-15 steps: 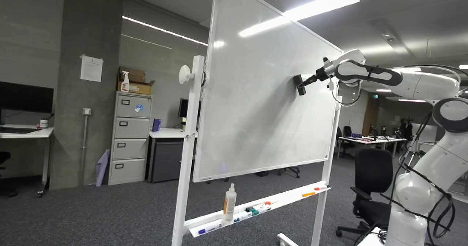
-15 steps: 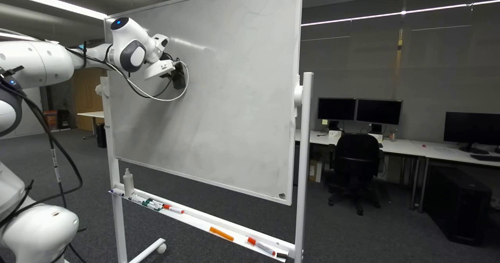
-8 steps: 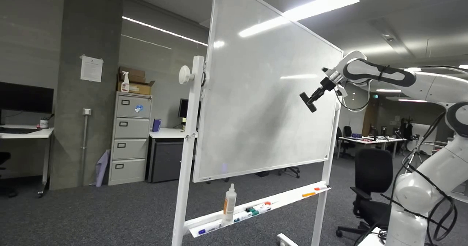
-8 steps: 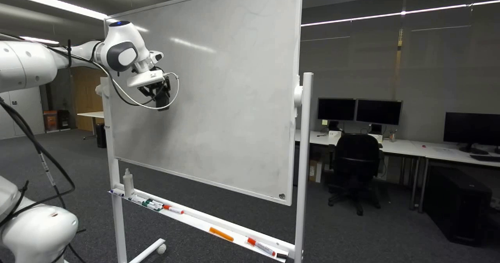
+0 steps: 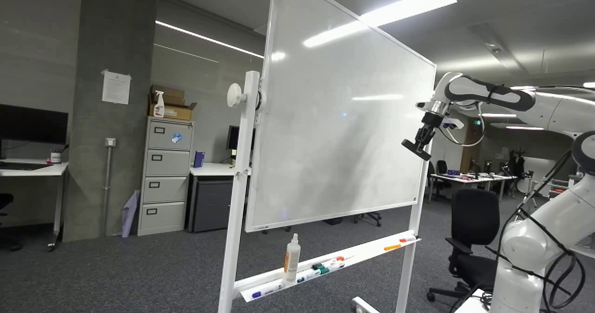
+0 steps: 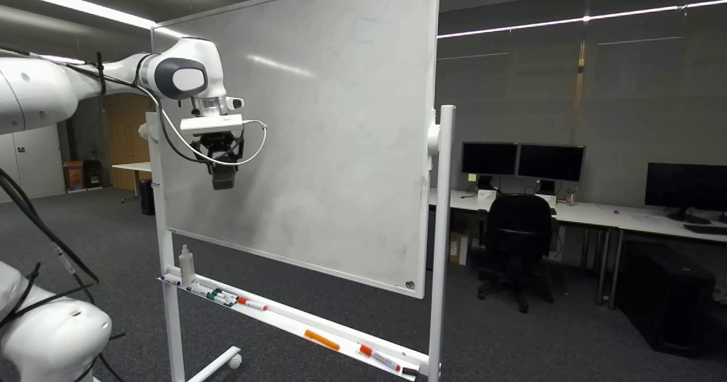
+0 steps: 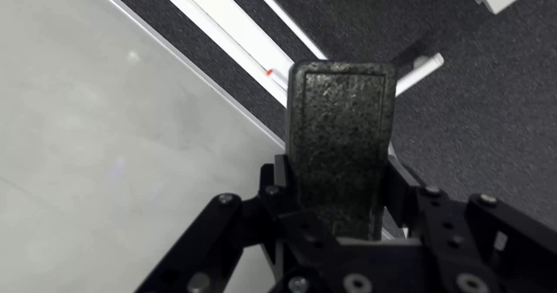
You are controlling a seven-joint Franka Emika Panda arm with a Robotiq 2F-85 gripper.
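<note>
My gripper pinches a dark eraser by its long sides and points downward. In both exterior views I hold the eraser in front of the whiteboard, apart from its face. Lower down: white tray with several markers and an upright bottle. Farther out: black office chair on dark carpet. Beyond the whiteboard: grey filing cabinet, spray bottle on top.

The eraser (in the pincer) hangs before the whiteboard.
</note>
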